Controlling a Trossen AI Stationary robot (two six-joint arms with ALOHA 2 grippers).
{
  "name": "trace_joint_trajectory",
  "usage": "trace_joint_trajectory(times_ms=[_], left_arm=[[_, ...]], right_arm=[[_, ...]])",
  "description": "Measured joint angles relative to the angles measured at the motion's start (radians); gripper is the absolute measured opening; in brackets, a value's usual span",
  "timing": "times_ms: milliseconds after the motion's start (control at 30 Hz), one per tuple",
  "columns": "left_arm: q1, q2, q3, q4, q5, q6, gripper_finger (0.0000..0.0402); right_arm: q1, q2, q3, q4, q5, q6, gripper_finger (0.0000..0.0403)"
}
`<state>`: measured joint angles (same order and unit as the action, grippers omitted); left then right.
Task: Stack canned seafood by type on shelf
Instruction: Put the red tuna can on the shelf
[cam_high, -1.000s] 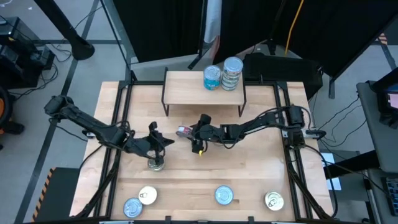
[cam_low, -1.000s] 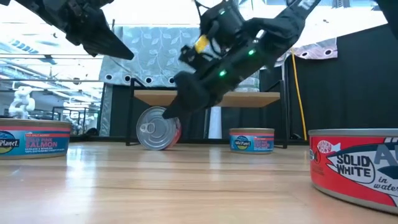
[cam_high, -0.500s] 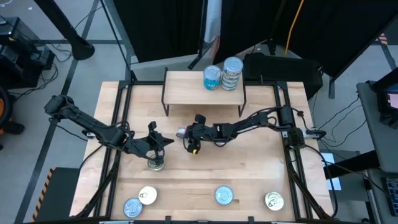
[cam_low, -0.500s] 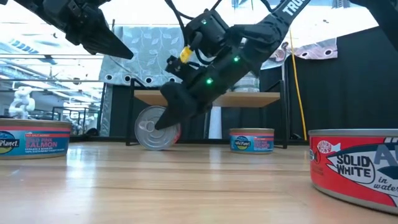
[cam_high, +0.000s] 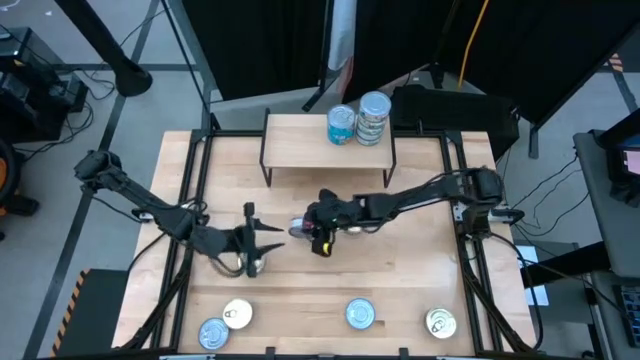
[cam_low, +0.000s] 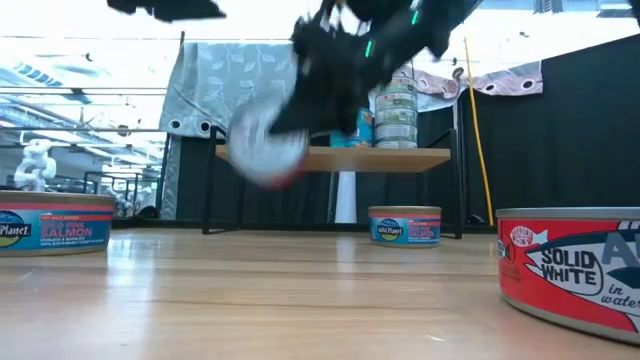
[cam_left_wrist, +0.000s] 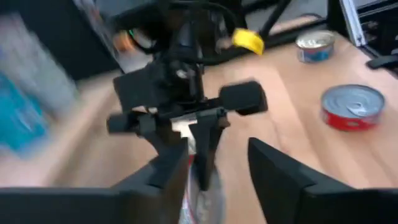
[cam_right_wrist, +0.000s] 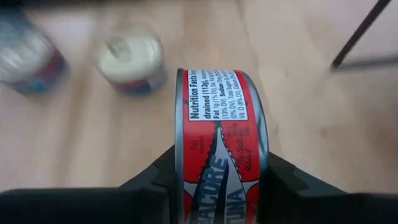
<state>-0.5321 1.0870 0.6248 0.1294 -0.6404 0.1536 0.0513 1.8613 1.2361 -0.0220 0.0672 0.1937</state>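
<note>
A red-sided tin (cam_right_wrist: 217, 143) stands on edge in my right gripper (cam_high: 302, 226), which is shut on it above the table's middle, in front of the shelf (cam_high: 300, 147). The shelf carries two stacks of tins, one blue (cam_high: 342, 125) and one paler and taller (cam_high: 374, 117). My left gripper (cam_left_wrist: 217, 180) hovers open, high over the table left of the middle, pointing at the right gripper with nothing between its fingers. Another tin (cam_high: 255, 266) lies flat on the table just below it. My right gripper pinches the tin by its two flat faces, one finger (cam_right_wrist: 155, 183) on each, so the red side wall (cam_right_wrist: 219, 168) faces the wrist camera. The fingers slant down from the table's right. The tin (cam_low: 265, 155) is on edge and lifted clear of the table.
Several tins lie along the near edge: a cream-lidded one (cam_high: 238, 315), a blue one (cam_high: 212, 334), a second blue one (cam_high: 360, 313) and a gold one (cam_high: 440, 322). The shelf's black legs (cam_high: 266, 168) stand behind the grippers. Bare wood (cam_high: 400, 260) lies at the right.
My right gripper has risen with the red-sided tin, which stood on edge on the table before the shelf and now hangs clear at about the height of the shelf top. My left gripper has risen too, almost out of the top of the low view.
</note>
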Motion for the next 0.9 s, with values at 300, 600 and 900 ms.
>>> trace_joint_trajectory(times_ms=[300,600,900], left_arm=[[-0.120,0.005,0.120,0.136,-0.357,0.731,0.0237],[-0.064,0.096,0.130,0.468,-0.303,1.613,0.0238],[0.063,0.155,0.194,0.673,-0.111,1.922,0.0238]], right_arm=[[0.004,-0.357,0.001,-0.034,-0.021,0.012,0.0126],[-0.067,-0.541,0.002,0.109,-0.147,0.156,0.0128],[-0.105,-0.504,0.001,0.250,-0.230,0.345,0.0128]])
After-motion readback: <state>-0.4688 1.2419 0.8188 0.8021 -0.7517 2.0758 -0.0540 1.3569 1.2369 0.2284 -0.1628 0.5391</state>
